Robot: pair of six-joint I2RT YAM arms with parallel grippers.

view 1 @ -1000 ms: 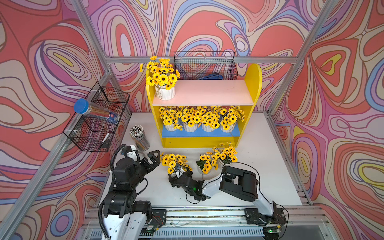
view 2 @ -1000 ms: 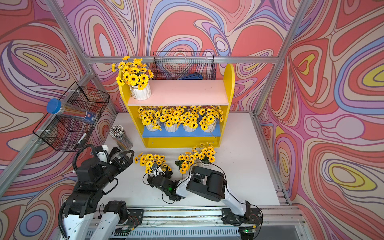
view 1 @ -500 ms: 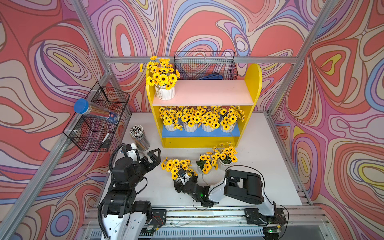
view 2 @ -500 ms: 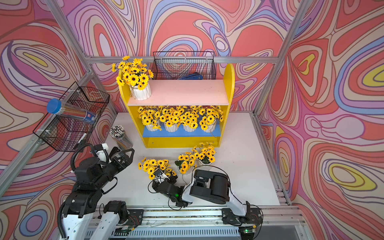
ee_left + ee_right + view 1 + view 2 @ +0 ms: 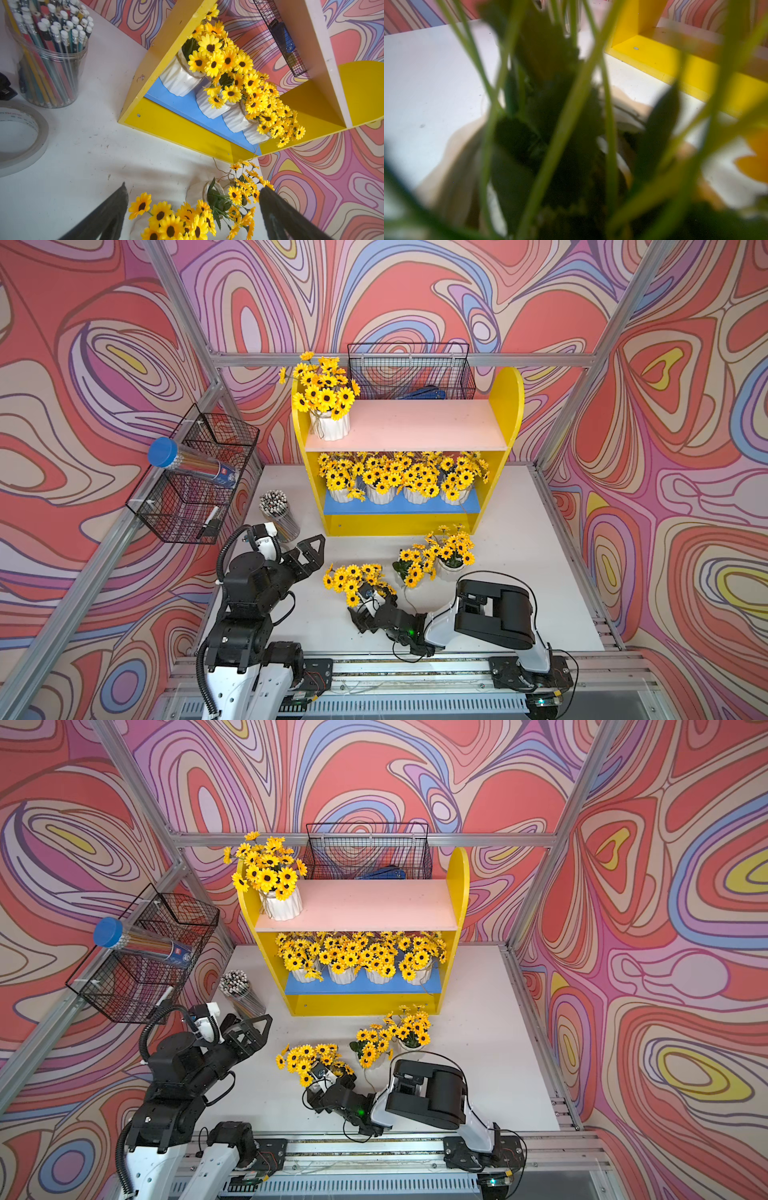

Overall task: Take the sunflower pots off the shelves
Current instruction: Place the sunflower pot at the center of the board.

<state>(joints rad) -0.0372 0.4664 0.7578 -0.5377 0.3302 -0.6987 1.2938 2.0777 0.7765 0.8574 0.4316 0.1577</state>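
White worktop carries three sunflower pots before the shelves, which hold five. Jaws apart on raised left gripper and low right gripper.

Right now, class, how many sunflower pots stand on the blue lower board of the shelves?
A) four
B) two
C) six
A: the left wrist view shows four sunflower pots standing in a row on the blue lower board, and both top views show the same.
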